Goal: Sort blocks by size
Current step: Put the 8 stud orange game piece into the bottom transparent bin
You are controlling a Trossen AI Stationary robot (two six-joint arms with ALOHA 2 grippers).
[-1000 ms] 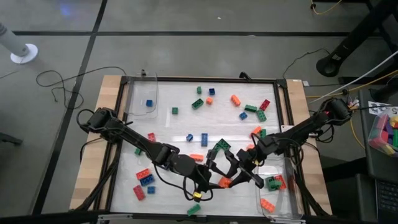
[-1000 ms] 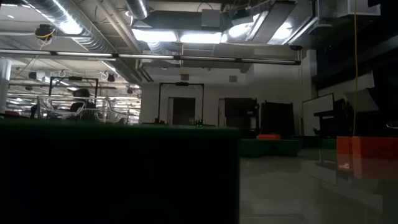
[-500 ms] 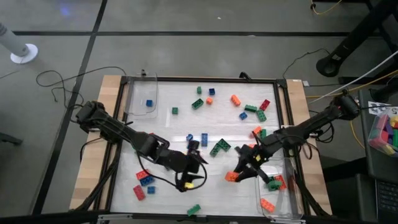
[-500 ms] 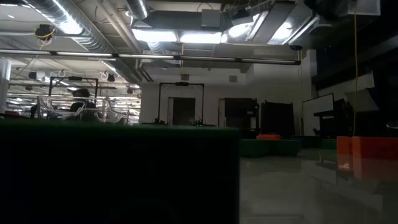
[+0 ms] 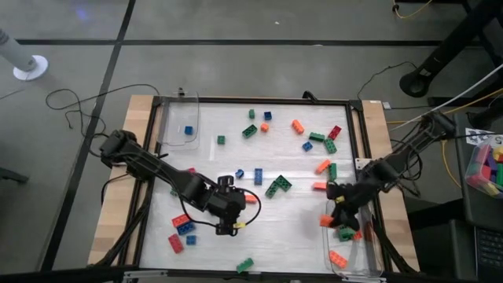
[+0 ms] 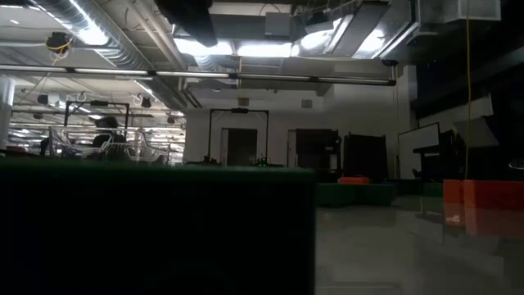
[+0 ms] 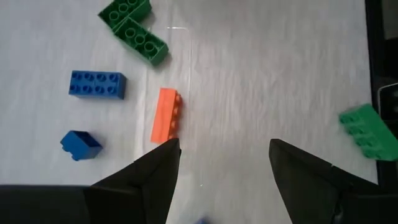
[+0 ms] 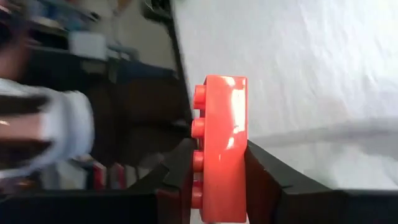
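Many small studded bricks, red, orange, green and blue, lie scattered on the white mat (image 5: 259,157). My right gripper (image 5: 334,214) is shut on an orange brick (image 5: 325,221) at the left edge of the clear bin (image 5: 354,255) at the near right. My left gripper (image 5: 236,206) is open and empty over the mat's near middle. An orange brick (image 7: 166,115) lies just beyond one of its fingertips, also seen in the high view (image 5: 250,198). The low view is dark and shows a green brick close up and an orange one at the right edge. My right gripper pinches the orange brick between its two fingers. One finger is on the studded top (image 8: 199,146), the other on the underside (image 8: 244,155). The brick's far end sticks out beyond the fingertips. It appears lifted clear of the mat.
The near-right bin holds green, red and orange bricks (image 5: 344,233). A clear tray (image 5: 179,118) at the far left holds one small blue brick (image 5: 189,130). Near my left gripper lie a long blue brick (image 7: 96,84), a small blue one (image 7: 79,143) and green ones (image 7: 134,28).
My right gripper has carried the orange brick toward the table's right edge, from the near middle of the mat to the bin's left edge. My left gripper has drawn back toward the table's left and far edges, away from the right gripper.
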